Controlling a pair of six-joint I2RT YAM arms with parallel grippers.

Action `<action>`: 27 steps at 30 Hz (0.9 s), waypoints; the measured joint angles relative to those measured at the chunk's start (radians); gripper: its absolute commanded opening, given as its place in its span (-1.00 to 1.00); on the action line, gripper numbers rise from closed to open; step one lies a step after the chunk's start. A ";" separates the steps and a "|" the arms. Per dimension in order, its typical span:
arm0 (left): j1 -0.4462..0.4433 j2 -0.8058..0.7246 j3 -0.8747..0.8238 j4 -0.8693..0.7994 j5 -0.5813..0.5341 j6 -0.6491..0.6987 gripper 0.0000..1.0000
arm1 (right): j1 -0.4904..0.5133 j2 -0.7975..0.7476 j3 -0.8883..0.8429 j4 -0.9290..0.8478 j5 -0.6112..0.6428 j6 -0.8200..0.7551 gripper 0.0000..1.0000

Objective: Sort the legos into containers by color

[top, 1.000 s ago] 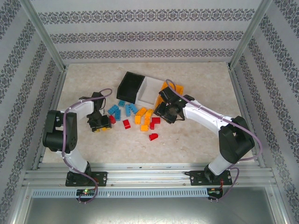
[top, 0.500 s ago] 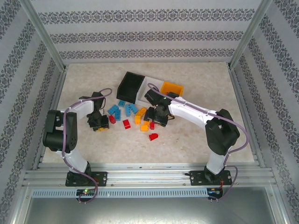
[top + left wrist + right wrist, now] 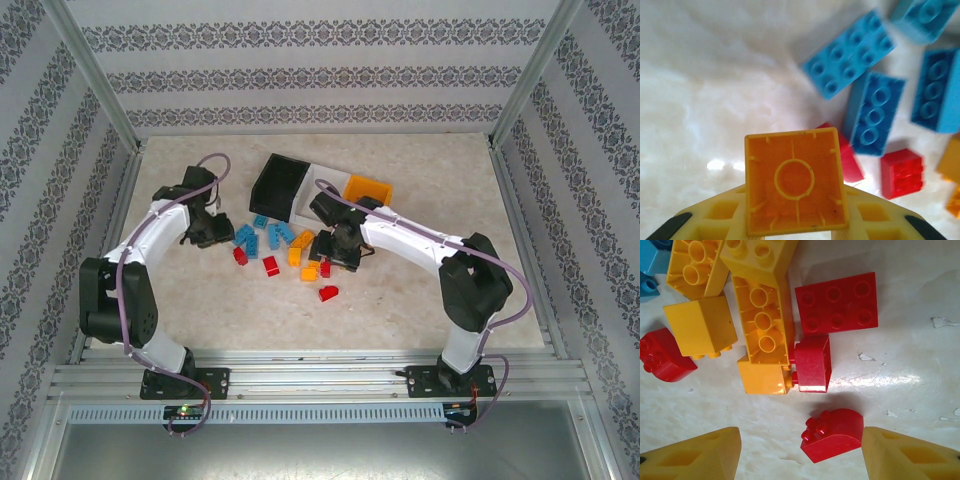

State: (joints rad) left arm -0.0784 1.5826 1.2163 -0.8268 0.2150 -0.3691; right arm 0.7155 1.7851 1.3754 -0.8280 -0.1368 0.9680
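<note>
Left gripper [image 3: 206,231] clamped an orange brick [image 3: 795,182], blue bricks [image 3: 850,55] just ahead. Right gripper [image 3: 800,455] stood open above the bricks beside a red rounded brick [image 3: 832,434]. Most legos [image 3: 290,250] lay unsorted, short of the bins [image 3: 275,190].

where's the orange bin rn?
In the top external view, the orange bin is right of centre at the right end of the bin row. It is next to the white bin.
</note>
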 measured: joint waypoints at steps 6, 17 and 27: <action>-0.013 0.065 0.120 0.120 0.130 -0.091 -0.47 | -0.034 -0.077 -0.039 -0.007 -0.002 -0.007 0.30; -0.105 0.456 0.504 0.248 0.249 -0.202 -0.03 | -0.053 -0.144 -0.103 -0.032 -0.019 -0.034 0.30; -0.131 0.530 0.638 0.169 0.246 -0.200 0.41 | -0.031 -0.087 -0.094 -0.045 -0.037 -0.072 0.34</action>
State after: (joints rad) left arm -0.2096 2.1128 1.8542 -0.6579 0.4610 -0.5690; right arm 0.6849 1.6978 1.2812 -0.8726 -0.1741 0.8959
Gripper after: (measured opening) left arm 0.701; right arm 0.660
